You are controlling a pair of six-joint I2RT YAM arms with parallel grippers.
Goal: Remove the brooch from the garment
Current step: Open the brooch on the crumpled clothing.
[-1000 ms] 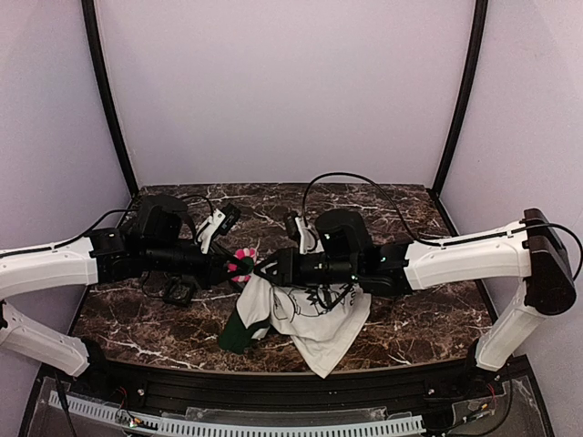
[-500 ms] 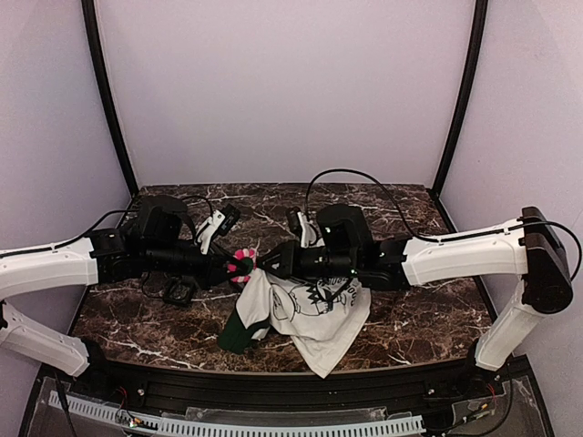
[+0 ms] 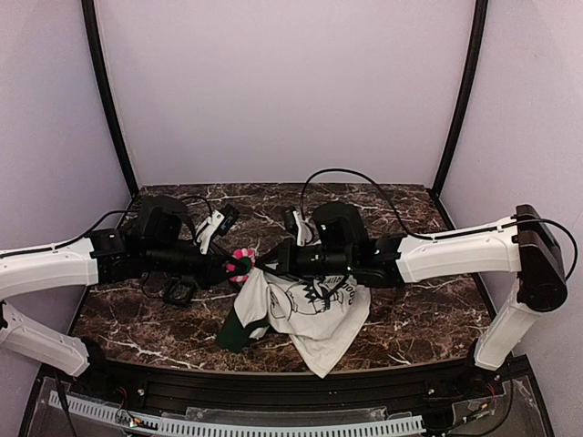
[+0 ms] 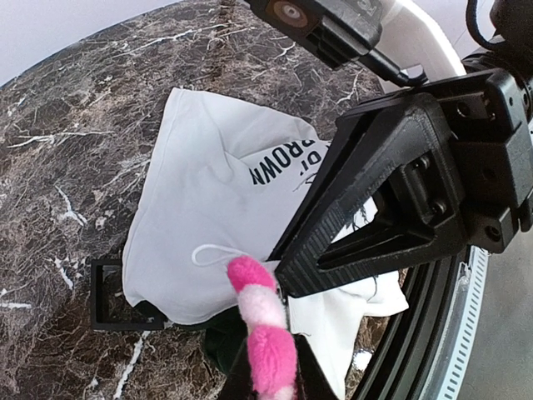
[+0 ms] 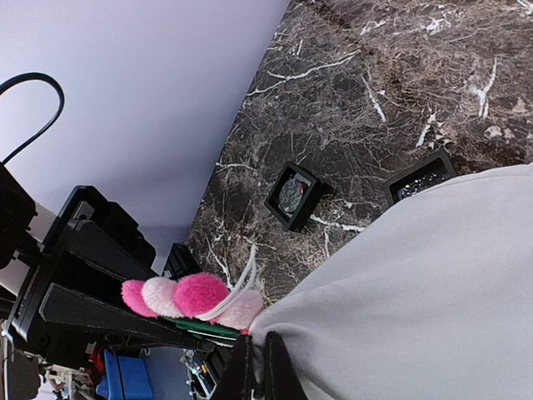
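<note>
Backdrop: lilac walls around a dark marbled tabletop.
Top view, left jaws: clamped on the brooch, meeting the right jaws tip to tip.
Top view, right jaws: pinched on the garment, which hangs beneath them onto the tabletop.
Left wrist, brooch: pink petals stick out between the left jaws, and the closed tip of the right jaws touches them.
Left wrist, frame: black square frame lies beyond the jaws, at the cloth's edge.
Right wrist, garment: white cloth is gripped between the narrow right jaws, with the brooch just ahead against its edge.
</note>
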